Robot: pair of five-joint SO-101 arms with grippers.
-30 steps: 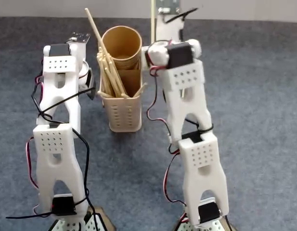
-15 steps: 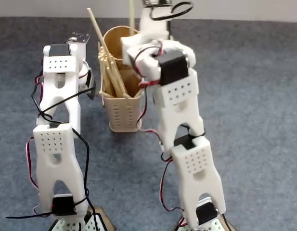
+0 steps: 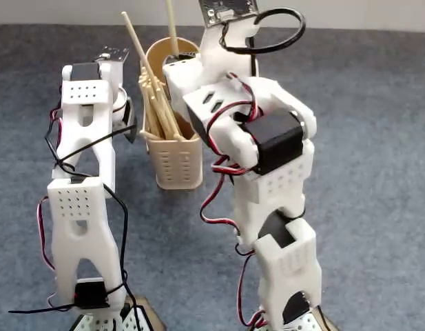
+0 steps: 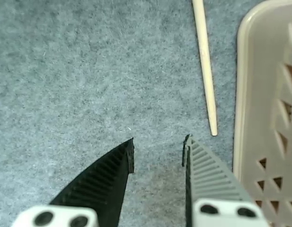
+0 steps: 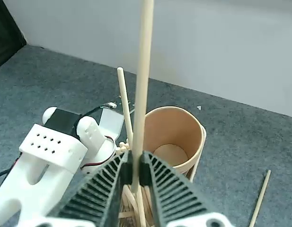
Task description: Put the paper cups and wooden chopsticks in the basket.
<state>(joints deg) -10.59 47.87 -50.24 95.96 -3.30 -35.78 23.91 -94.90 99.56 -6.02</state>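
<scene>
I count two arms at the grey counter (image 3: 364, 138) and one basket (image 3: 179, 164) standing between them. The right pincer (image 5: 135, 164) is above the basket, clamped on a single chopstick (image 5: 144, 71) that stands nearly upright, with its lower end above the sticks already in the basket. The left pincer (image 4: 159, 150) points down at the counter just beside the basket wall, its two fingers spread apart and holding nothing.

One paper cup (image 5: 174, 137) sits upright in the basket with its mouth open upward. A second rim shows just outside it, so it may be a nested pair, but I cannot tell how many.

A bundle of chopsticks (image 3: 157, 110) fills the basket next to the cup. They are packed too closely to count, though one long stick (image 3: 138, 48) leans out above the rest.

One loose chopstick (image 4: 205, 66) lies flat on the counter just beside the basket, ahead of the left pincer. Another stick (image 5: 259, 203) lies on the counter on the side of the cup away from the left arm. I cannot be sure that it is not the same one.
</scene>
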